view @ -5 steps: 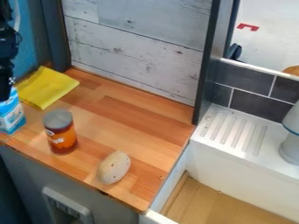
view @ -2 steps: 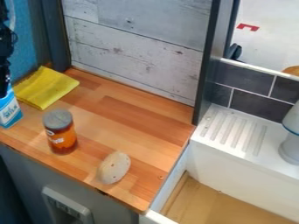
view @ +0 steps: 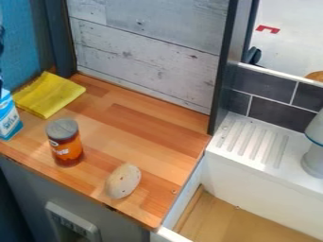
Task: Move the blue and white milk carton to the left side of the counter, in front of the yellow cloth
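Observation:
At the left edge, a thin black sliver of the gripper (view: pixel 1 41) shows above the blue and white carton (view: pixel 9 117). The carton stands on the wooden counter, partly cut off by the edge; whether the gripper touches it, I cannot tell. To the carton's right an orange-brown can with a grey top (view: pixel 65 142) is upright. A pale, speckled potato-like object (view: pixel 123 181) lies nearer the counter's front. Behind the carton, a folded yellow cloth (view: pixel 49 94) rests by the back left corner.
A whitewashed plank wall (view: pixel 148 52) backs the wooden counter (view: pixel 142 132). On the right are a white sink with a ridged drainboard (view: pixel 252 142), a grey and white object (view: pixel 313 153) on its ledge, and dark tiles (view: pixel 265 90). A dark upright post (view: pixel 225 71) divides the two areas.
The gripper has moved left, mostly out past the left edge. The carton has shifted a little to the left as well. Can, potato-like object and cloth are where they were.

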`<state>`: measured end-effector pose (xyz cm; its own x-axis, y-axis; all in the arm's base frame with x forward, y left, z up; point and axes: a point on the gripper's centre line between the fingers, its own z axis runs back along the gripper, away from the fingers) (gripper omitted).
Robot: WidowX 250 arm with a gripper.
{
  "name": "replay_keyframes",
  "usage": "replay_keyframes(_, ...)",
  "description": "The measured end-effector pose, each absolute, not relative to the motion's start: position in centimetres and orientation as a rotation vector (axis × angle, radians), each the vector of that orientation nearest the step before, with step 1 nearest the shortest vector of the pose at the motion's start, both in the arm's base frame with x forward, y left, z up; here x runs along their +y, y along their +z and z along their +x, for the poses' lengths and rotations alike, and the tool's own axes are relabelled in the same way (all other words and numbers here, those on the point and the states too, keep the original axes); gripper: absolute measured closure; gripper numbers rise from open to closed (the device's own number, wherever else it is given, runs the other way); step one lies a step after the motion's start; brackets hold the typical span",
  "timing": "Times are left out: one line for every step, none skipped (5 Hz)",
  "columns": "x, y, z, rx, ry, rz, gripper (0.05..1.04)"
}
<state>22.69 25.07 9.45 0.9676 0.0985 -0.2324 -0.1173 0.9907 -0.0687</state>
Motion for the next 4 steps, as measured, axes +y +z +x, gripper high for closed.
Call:
replay_keyframes(24.8,13.8,22.7,0.137,0.118,-0.012,0.084)
replay_keyframes(23.2,16.0,22.3,0.073,0.112,0.026,0.084)
replay_keyframes(18.0,17.6,22.3,0.051,-0.001,0.068,0.084)
replay_keyframes(13.5,16.0,21.6,0.085,-0.111,0.012,0.084)
